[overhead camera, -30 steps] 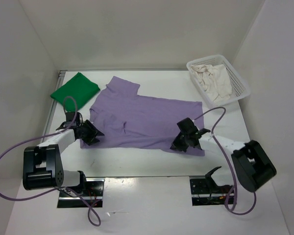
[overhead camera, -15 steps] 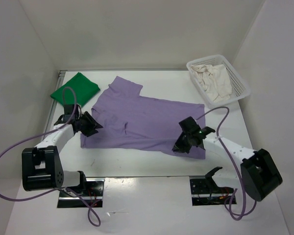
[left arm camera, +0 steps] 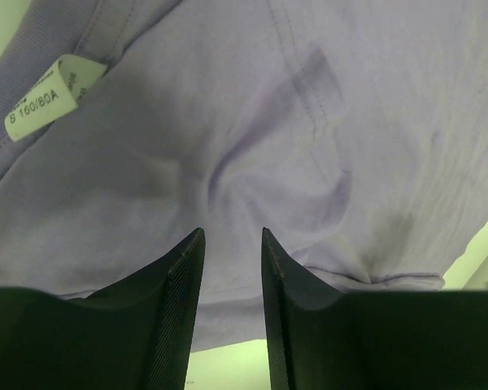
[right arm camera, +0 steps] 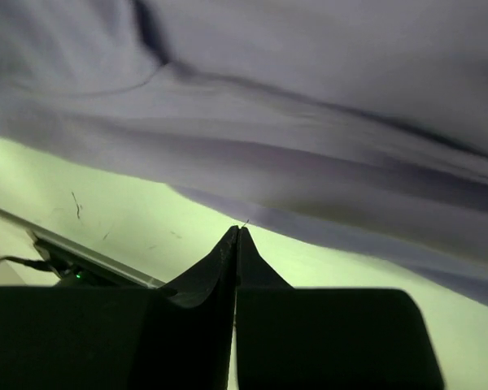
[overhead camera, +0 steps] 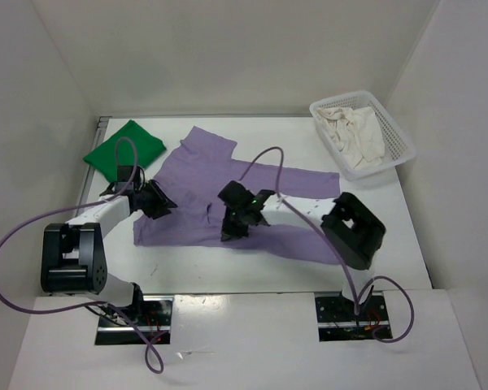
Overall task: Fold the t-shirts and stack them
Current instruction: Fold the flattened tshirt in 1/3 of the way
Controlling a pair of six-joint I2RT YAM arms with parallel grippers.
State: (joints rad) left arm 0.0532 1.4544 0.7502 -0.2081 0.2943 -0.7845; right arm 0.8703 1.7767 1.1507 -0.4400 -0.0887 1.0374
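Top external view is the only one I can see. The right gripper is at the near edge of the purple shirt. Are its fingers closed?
Observer: Yes. The right wrist view shows the right gripper shut, its tips meeting right at the near hem of the lavender shirt. I cannot tell whether they pinch cloth.
Operator: And the left one?
Observer: The left gripper is open, with a narrow gap between its fingers and puckered lavender cloth just beyond the tips.
Operator: Any mark on the cloth there?
Observer: Yes, a white size label sits beside a stitched band at the upper left of the left wrist view.
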